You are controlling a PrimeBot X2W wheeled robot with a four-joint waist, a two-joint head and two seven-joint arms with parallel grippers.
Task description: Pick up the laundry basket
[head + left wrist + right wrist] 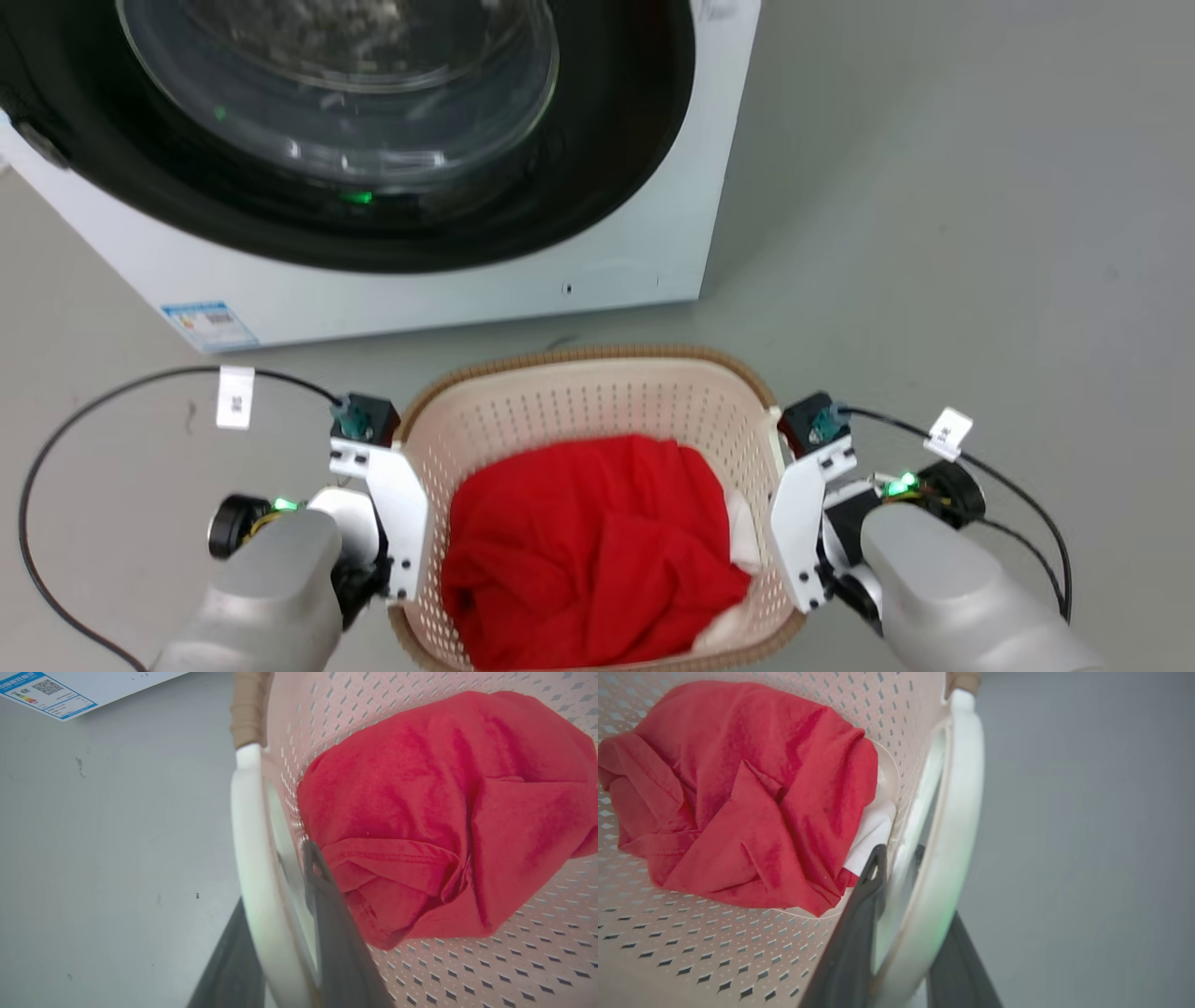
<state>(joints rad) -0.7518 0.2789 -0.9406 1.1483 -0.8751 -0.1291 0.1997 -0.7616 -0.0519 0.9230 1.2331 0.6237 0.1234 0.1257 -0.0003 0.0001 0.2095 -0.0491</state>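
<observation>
I've got the left gripper (275, 882) pinching the laundry basket's (579, 401) smooth white handle at 9 o'clock, and the right gripper (915, 891) pinching the one at 3. The basket is at my 6: perforated cream plastic, brown woven-look rim, crumpled red garment (588, 551) inside. At 12 is the washing machine (448, 289); I can't read its blue-edged sticker (207, 324).

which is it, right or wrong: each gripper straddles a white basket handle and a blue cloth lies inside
Wrong: the cloth in the laundry basket is red, as the head view shows. The left gripper and right gripper do each straddle a white handle.
</observation>
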